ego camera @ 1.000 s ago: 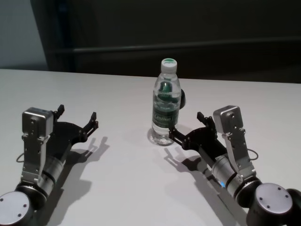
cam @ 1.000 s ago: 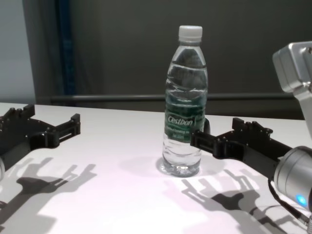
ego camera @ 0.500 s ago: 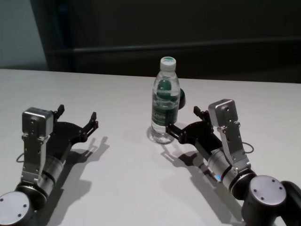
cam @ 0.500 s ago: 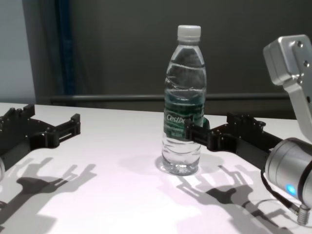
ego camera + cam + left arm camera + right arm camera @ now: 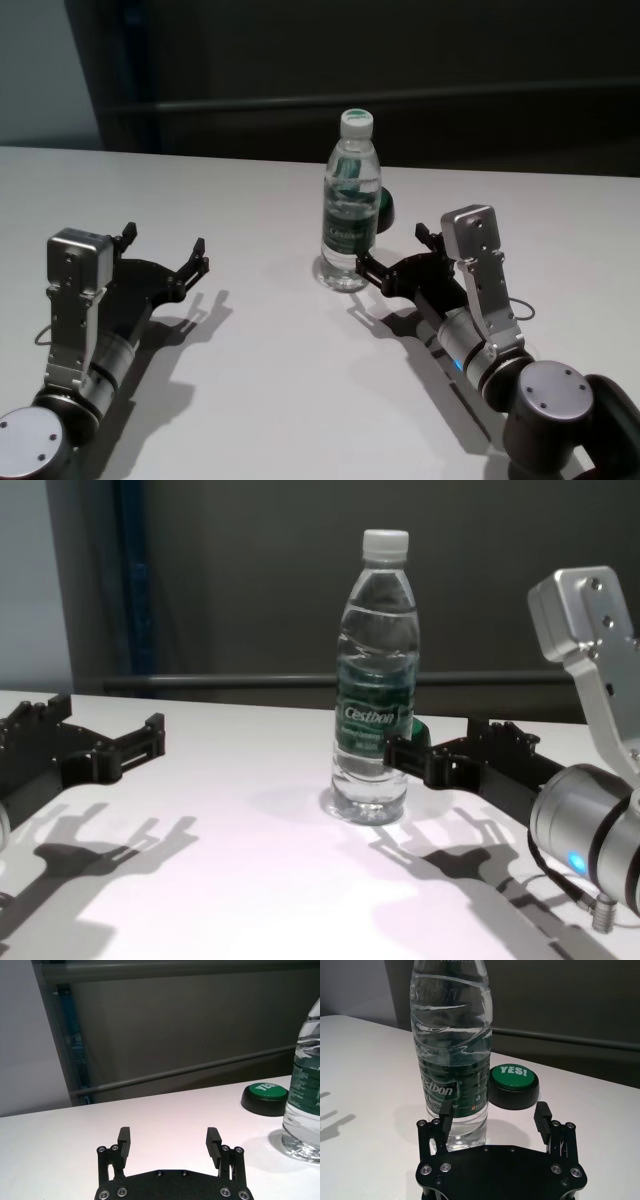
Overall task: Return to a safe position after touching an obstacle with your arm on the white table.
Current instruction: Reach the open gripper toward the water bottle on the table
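R end effector, fingers spread w/ nothing held, has pushed its L fingertip against the Cestbon water bottle, nudging it farther back on the white desk. Contact made; retreat comes next. L end effector idle, spread.

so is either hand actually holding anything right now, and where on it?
Nothing is held. The right hand is open, one finger against the bottle near its label, not clamping it. The left hand is open, away from it.

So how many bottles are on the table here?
1: the water bottle stands mid-table, right gripper at its side, green button behind it.
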